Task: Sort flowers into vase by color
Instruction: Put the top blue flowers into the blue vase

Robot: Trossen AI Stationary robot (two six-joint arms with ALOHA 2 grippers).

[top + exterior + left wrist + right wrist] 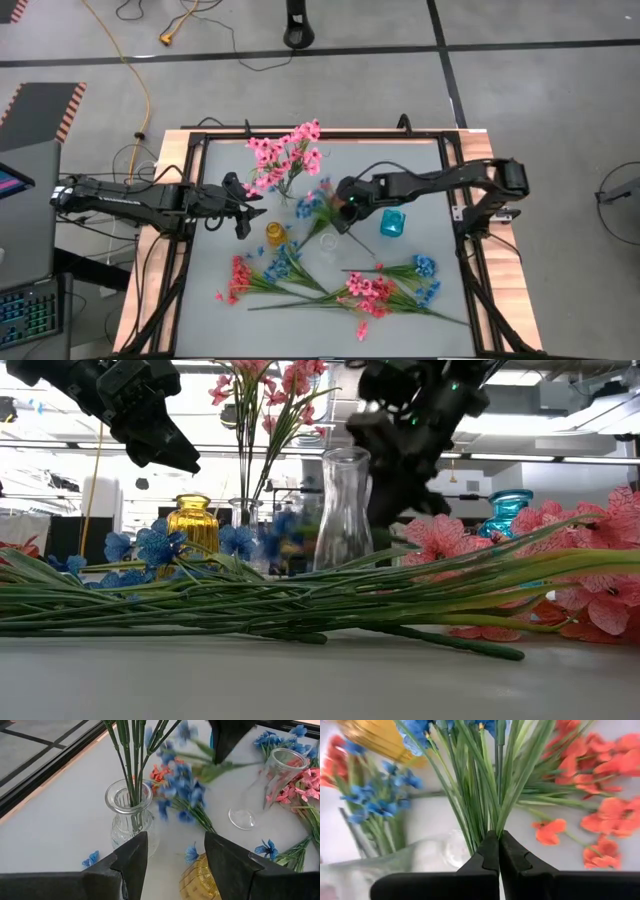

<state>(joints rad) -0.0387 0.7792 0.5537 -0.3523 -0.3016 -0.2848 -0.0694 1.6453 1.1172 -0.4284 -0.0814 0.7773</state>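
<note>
My right gripper [344, 212] is clamped on a blue spray [312, 205]; next I carry it to a vase [328, 242]. My left gripper [240, 212] waits, apart.

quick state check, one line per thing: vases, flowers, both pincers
ribbed clear vase: upright, holds pink flowers
tall clear vase: upright, empty
yellow vase: upright, empty
teal vase: upright, empty
blue spray: lifted, stems in right pincer
loose flowers: lying on table
right pincer: shut on the blue spray's stems
left pincer: open, empty, by ribbed vase
</note>
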